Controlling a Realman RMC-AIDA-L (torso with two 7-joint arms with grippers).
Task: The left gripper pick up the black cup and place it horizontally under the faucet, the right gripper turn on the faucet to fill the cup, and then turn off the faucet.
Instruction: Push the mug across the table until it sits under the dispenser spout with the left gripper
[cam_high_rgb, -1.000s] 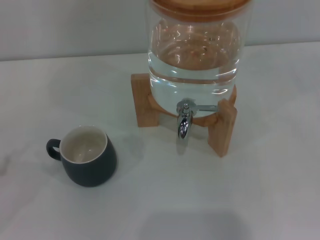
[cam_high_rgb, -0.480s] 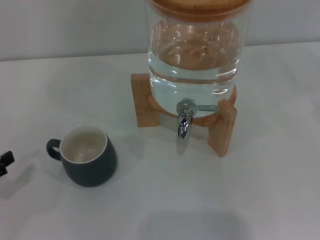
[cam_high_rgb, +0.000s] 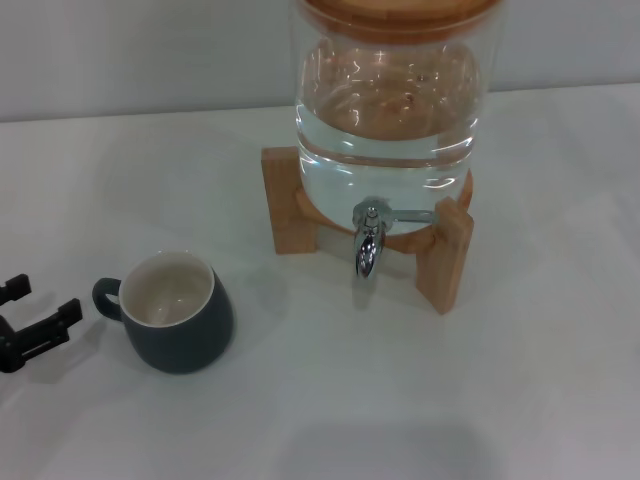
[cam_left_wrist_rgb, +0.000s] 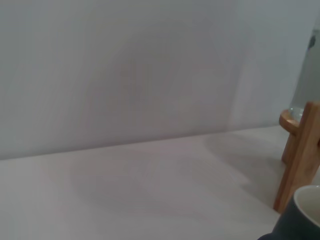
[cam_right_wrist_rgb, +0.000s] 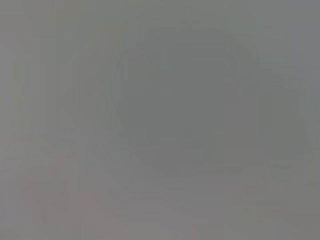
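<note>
Since half a second earlier, the left hand (cam_high_rgb: 38, 318) had pushed farther in from the left edge of the worktop (cam_high_rgb: 520, 400), its black fingers (cam_high_rgb: 67, 312) spread apart and holding nothing, close beside the handle of the black cup (cam_high_rgb: 178, 312) but not touching it. That cup stood upright near the front left of the worktop, cream inside showing, well apart from the faucet (cam_high_rgb: 368, 245). The faucet hung from the glass dispenser (cam_high_rgb: 388, 110) on its wooden stand (cam_high_rgb: 445, 255) toward the back edge. From the left wrist, the cup's rim (cam_left_wrist_rgb: 305, 212) showed just beside a stand leg (cam_left_wrist_rgb: 299, 150). The right hand was out of sight.
</note>
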